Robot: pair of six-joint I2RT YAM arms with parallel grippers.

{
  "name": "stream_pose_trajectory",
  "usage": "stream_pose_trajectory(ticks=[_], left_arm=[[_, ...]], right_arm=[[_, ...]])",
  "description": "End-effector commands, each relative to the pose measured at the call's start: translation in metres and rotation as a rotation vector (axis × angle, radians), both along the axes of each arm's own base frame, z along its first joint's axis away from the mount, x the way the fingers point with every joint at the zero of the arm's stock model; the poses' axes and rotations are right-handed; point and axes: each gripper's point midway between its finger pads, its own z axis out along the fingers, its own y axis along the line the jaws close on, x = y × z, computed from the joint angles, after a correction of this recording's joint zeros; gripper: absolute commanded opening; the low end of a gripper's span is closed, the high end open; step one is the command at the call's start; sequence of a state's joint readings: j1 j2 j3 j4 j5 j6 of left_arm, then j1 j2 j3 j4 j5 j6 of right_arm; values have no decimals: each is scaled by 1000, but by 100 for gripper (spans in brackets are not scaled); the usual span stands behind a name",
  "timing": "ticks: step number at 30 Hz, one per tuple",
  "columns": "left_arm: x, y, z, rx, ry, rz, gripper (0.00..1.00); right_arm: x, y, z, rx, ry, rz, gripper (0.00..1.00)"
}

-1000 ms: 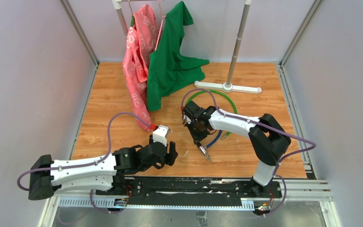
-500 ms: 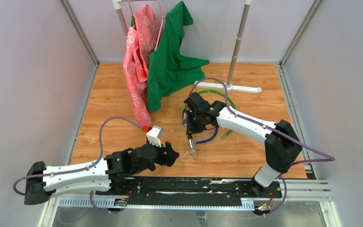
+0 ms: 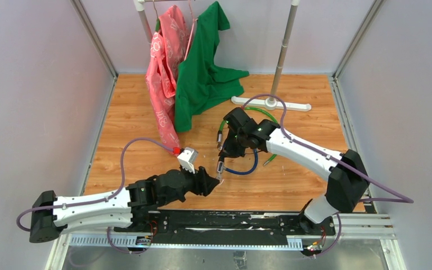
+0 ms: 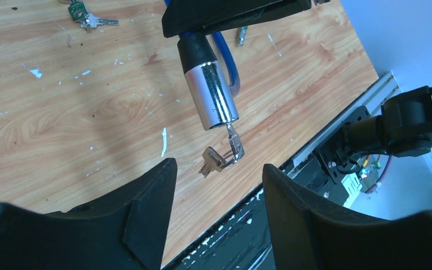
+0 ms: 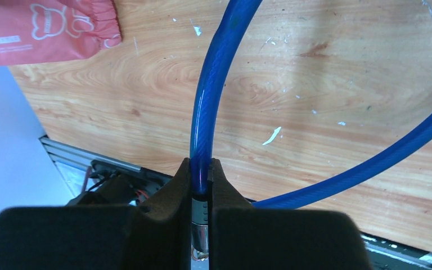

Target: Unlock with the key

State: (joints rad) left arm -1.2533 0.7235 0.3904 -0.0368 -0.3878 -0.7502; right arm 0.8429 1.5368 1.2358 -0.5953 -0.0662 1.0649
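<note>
My right gripper [image 3: 232,147] is shut on the blue cable lock [image 5: 214,84] just above its chrome cylinder [image 4: 214,98] and holds it above the wood floor. In the right wrist view the gripper [image 5: 201,169] pinches the cable. A key [image 4: 233,140] sticks in the cylinder's lower end, and a second key [image 4: 211,160] dangles from its ring. My left gripper [image 4: 218,169] is open, its fingertips flanking the space just below the hanging keys without touching them. From above, the left gripper [image 3: 211,183] sits just left of the cylinder's lower end.
A green cable lock [image 3: 270,118] lies behind the blue one. A second bunch of keys with a green tag [image 4: 84,17] lies on the floor. Red [image 3: 163,84] and green [image 3: 202,67] garments hang from a rack whose base [image 3: 270,104] stands at the back. The black base rail [image 3: 230,219] runs along the near edge.
My right arm has carried the lock cylinder and keys left, toward the left gripper. My left gripper has risen a little and shifted slightly right, ending just under the keys.
</note>
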Motion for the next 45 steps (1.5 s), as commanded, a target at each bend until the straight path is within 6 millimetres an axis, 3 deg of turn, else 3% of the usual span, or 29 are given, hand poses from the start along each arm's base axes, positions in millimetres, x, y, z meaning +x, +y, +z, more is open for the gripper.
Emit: stream_pose_trajectory(ticks=[1, 14, 19, 24, 30, 35, 40, 43, 45], left_arm=[[3, -9, 11, -30, -43, -8, 60], [14, -18, 20, -57, -62, 36, 48], [13, -19, 25, -75, -64, 29, 48], [10, -24, 26, -86, -66, 0, 56], [10, -27, 25, -82, -62, -4, 55], [10, -28, 22, -73, -59, -7, 44], [10, -30, 19, -63, -56, -9, 22], [12, -31, 19, -51, -64, -6, 4], [14, -31, 18, -37, -74, -1, 0]], right_arm=[[-6, -4, 14, 40, 22, -93, 0], [-7, -6, 24, 69, -3, -107, 0], [-7, -6, 24, 80, -6, -113, 0], [-6, -6, 26, 91, -19, -117, 0], [-7, -7, 28, 102, -23, -117, 0], [-8, -6, 30, 112, -23, -114, 0], [-9, -7, 31, 122, -25, -120, 0], [-10, -6, 31, 125, -20, -118, 0], [-11, -6, 30, 125, -15, -116, 0]])
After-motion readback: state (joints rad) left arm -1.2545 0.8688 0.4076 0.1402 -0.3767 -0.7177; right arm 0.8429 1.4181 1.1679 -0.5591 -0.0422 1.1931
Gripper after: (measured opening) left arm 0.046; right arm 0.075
